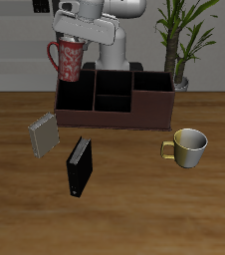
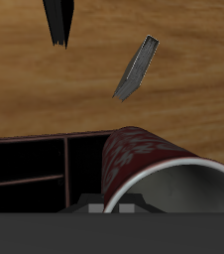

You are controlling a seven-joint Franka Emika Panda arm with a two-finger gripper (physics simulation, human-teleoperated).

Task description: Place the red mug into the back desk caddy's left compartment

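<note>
Gripper is clamped on the red mug by its rim, mug hanging beneath it above the back desk caddy; rigid, glazed, likely slippery, so a firm rim pinch suits

Gripper raised — clamped, loaded

We see the red mug filling the close foreground, its grey-white inside turned toward us, held right against the gripper body. Beside it lies the back desk caddy with black compartments and dividers. Farther off, on the wooden table, rest a grey book and a black book, apart from each other.
</note>
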